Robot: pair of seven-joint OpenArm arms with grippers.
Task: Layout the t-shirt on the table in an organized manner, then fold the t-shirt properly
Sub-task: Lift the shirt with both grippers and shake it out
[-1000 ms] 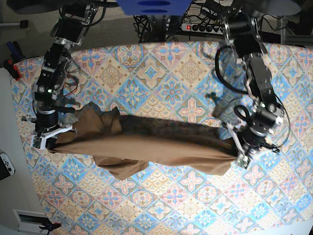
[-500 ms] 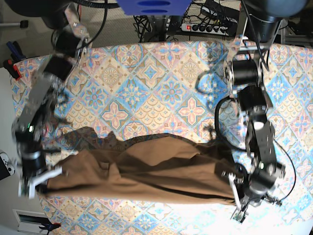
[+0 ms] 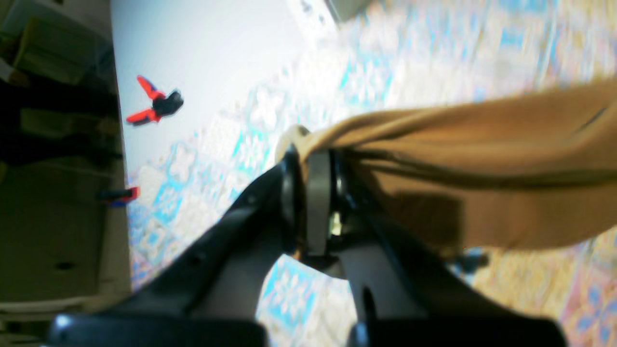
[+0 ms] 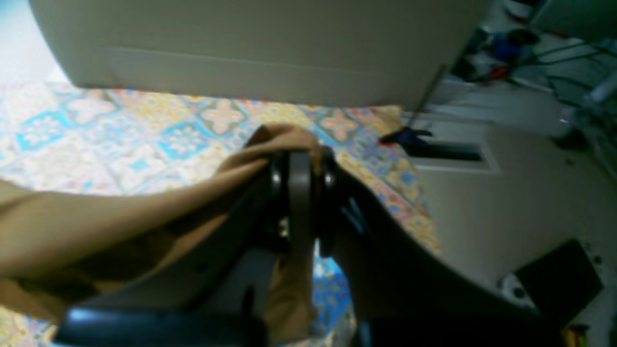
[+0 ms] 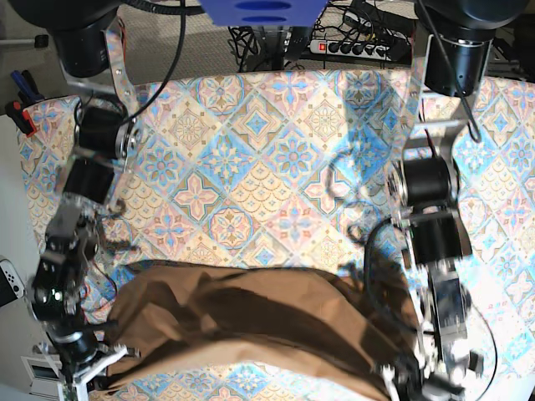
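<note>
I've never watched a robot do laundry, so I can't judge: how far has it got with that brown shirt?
Early days. Done: each gripper has pinched an end of the t-shirt, the left gripper and the right gripper both shut on cloth. In hand: the shirt is stretched between them, high over the near part of the table, but bunched and creased. Left: spreading it flat, then all the folding.

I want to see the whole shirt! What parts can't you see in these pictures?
- Base view: the t-shirt's near hem and the left gripper run off the bottom edge.
- Left wrist view: blurred; the left gripper hides the pinched corner.
- Right wrist view: the right gripper covers its corner; sleeves and tag cannot be made out.
</note>
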